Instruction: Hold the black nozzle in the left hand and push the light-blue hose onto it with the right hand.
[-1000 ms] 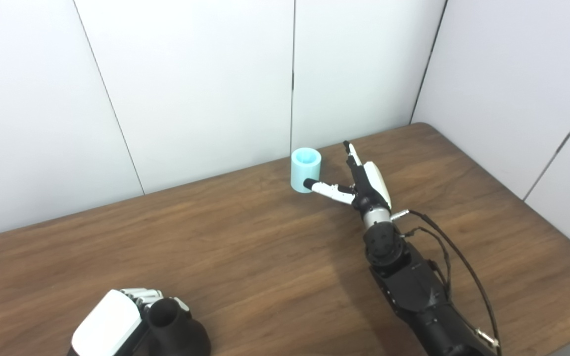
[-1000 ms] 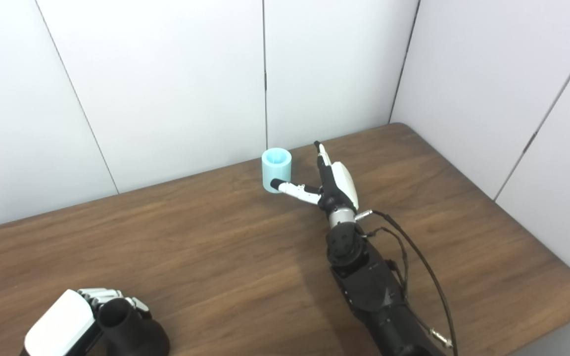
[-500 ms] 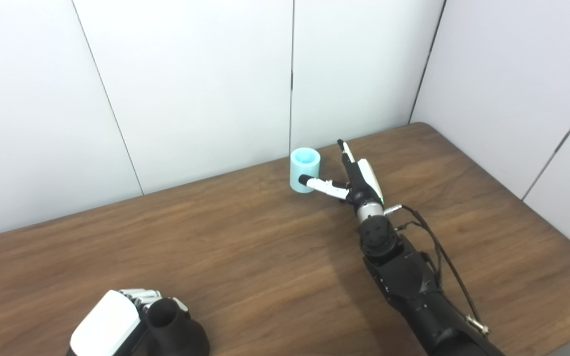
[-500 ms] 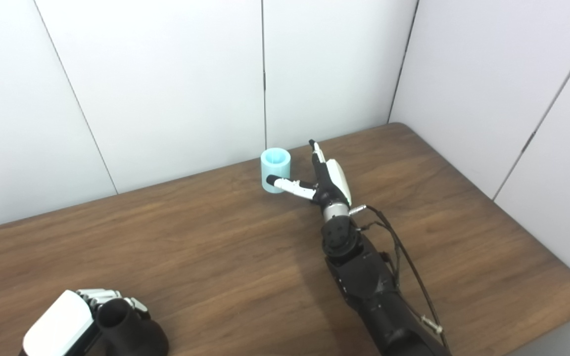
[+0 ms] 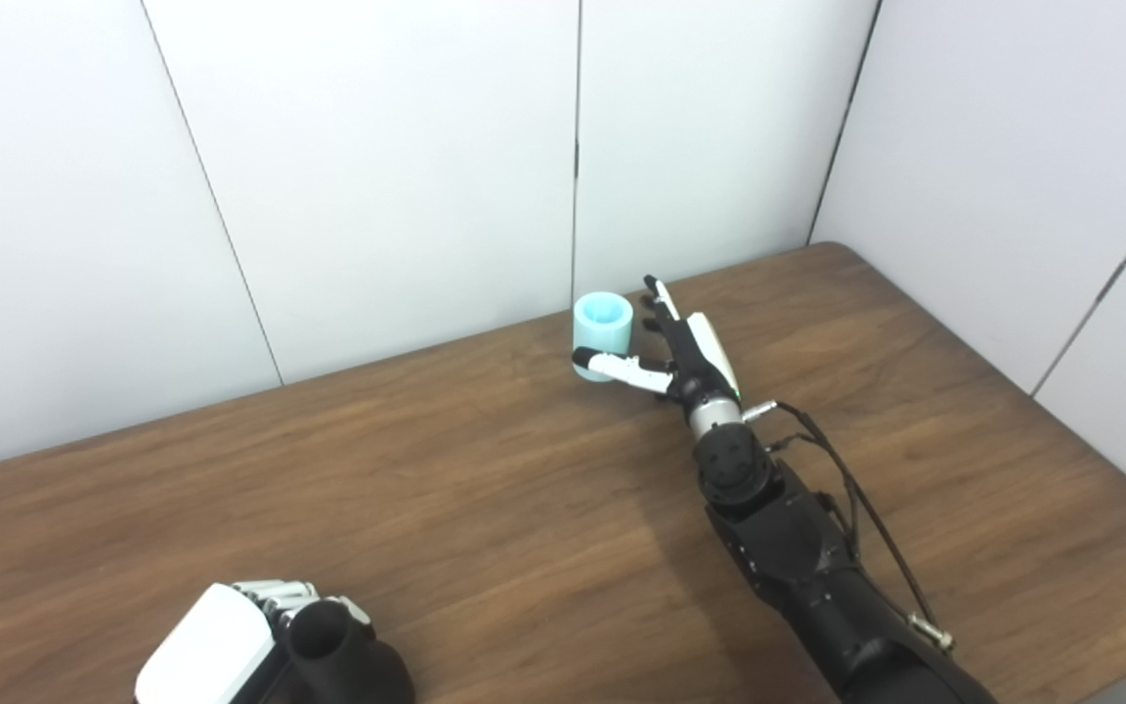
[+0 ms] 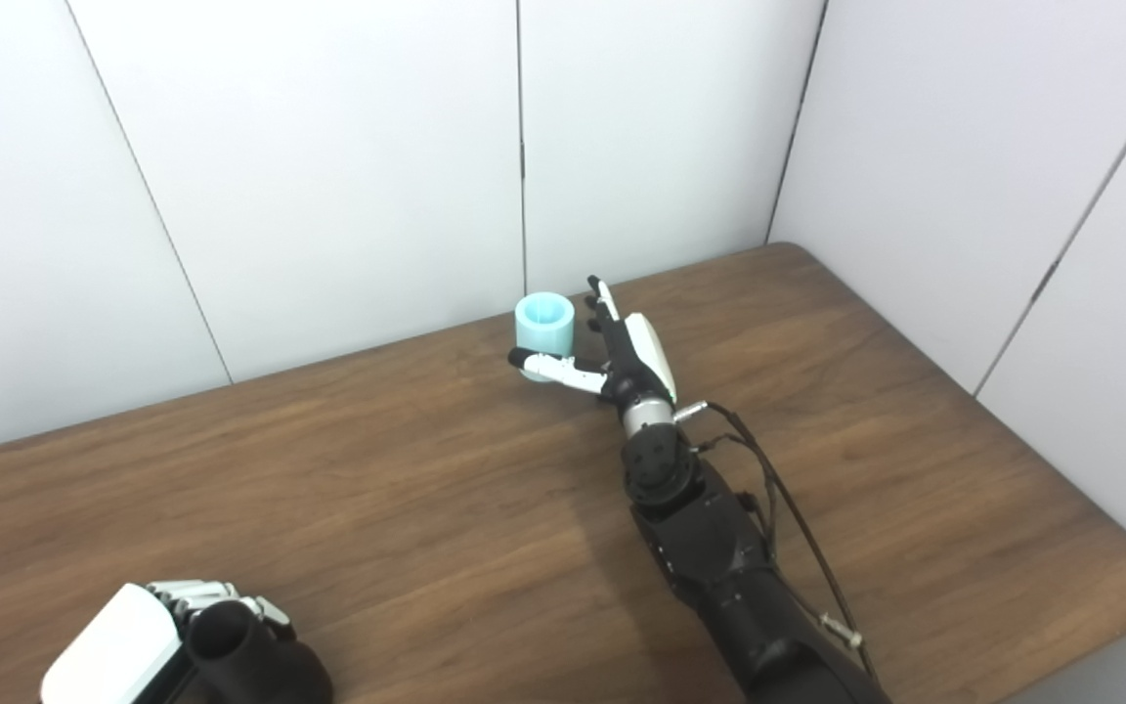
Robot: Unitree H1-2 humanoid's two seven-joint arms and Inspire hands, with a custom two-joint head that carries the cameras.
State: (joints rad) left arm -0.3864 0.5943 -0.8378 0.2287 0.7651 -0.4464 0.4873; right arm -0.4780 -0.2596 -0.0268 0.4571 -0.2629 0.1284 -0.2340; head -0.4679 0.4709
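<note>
We have the black nozzle [image 5: 338,653] gripped in our left robot hand [image 5: 231,650] at the near edge of the worktop [image 5: 485,548], its open mouth facing up. The light-blue hose [image 5: 603,335] — a short, stubby tube — stands upright at the far side, close to the wall and well apart from the nozzle.

Our right robot hand [image 5: 685,347] sits spread open beside it and holds nothing: the thumb [image 5: 622,366] lies across the front of the hose near its base, the other fingers reach past its right side. Whether the thumb actually touches, we cannot tell.

We judge the hose light and easily tipped, smooth-walled, perhaps a little springy. We would take it around the middle of its wall — thumb opposite fingers — leaving the open end free for the nozzle.
</note>
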